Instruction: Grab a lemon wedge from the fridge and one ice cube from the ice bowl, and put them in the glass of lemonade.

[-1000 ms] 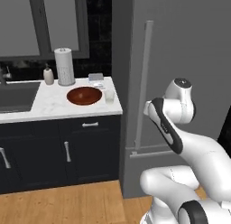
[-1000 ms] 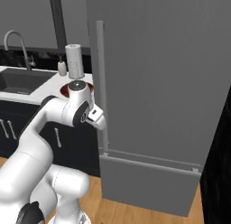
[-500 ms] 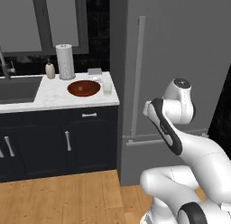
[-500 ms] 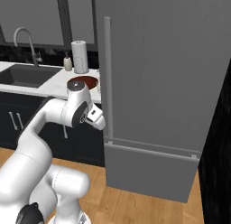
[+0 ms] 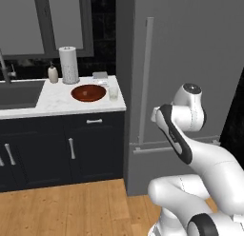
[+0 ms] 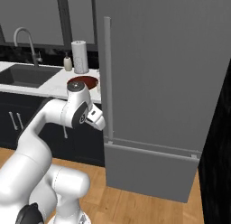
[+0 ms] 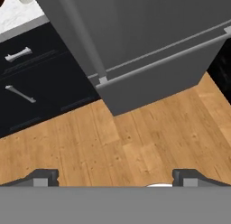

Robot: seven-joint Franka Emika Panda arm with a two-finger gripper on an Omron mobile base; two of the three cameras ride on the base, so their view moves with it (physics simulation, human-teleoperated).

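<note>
1. The fridge (image 5: pixel 190 63) stands shut, its door face unbroken in both base views. The lemon wedge is presumably inside it and cannot be inspected.

2. The fridge handle (image 5: pixel 145 80) is a long grey bar with its long axis vertical. It runs down the left edge of the door, next to the worktop (image 5: pixel 52 104), and ends just above the seam of the lower drawer.

3. The end effector (image 7: pixel 115 177) is fully open and holds nothing. Its two finger tips stand wide apart at the bottom of the hand view, with bare wooden floor between them.

4. Governing relation: the end effector is tucked low, close to the robot's own body, and looks down at the floor in front of the fridge. From it, the handle lies ahead and above, slightly to the left in the scene. In the right base view the hand sits just left of the bar's lower part but apart from it, with no contact.

5. Judgement: the first step, opening the fridge, is not yet done. The hand would need to rise and turn towards the bar, with the fingers straddling it across its vertical axis.

6. The ice bowl (image 5: pixel 88 93) rests on the worktop to the left of the fridge. The glass of lemonade (image 5: pixel 113 92) stands just to its right, near the worktop's right end. Both are well apart from the end effector.
</note>
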